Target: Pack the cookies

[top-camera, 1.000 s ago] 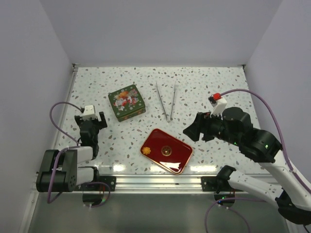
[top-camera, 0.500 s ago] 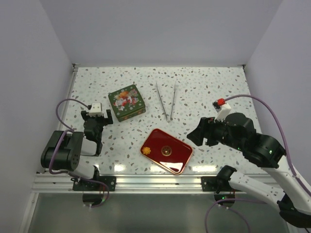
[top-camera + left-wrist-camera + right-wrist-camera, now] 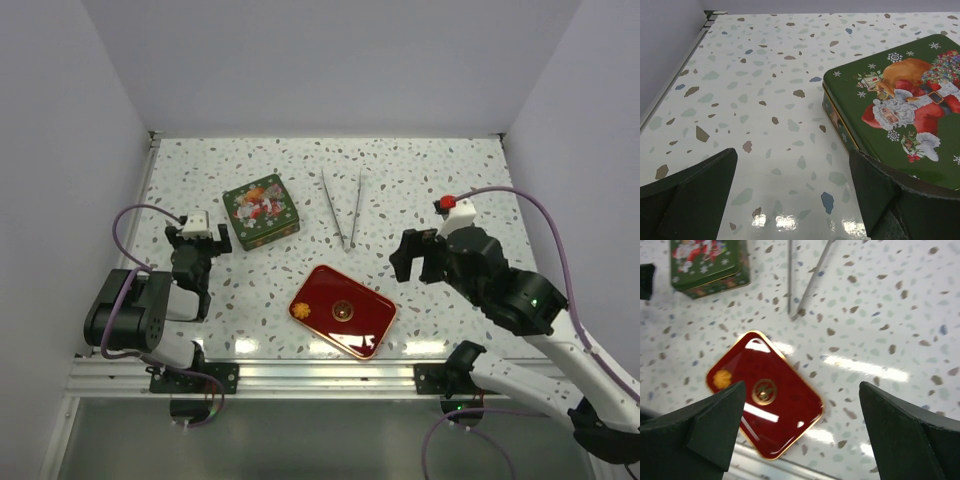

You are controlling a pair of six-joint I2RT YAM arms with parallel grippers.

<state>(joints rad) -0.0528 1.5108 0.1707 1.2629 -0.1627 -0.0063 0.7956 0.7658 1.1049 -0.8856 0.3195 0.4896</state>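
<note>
One cookie, orange-yellow w/ a bumpy edge, sits in the left corner of the red tray. It's loose, nothing touching it. The tray has a gold rim and a round gold mark at centre, and lies tilted on the speckled counter near the front edge, betw. the two arms.

Behind the tray and to its left is a green Santa tin, lid on. Metal tweezers lie right of the tin, legs spread at the far end, joined end toward the tray.

Left hand is low over the counter just left of the tin, fingers spread wide, grasping nothing. Right hand hangs above the tray's right side, also spread wide and empty, well apart from the cookie.
</note>
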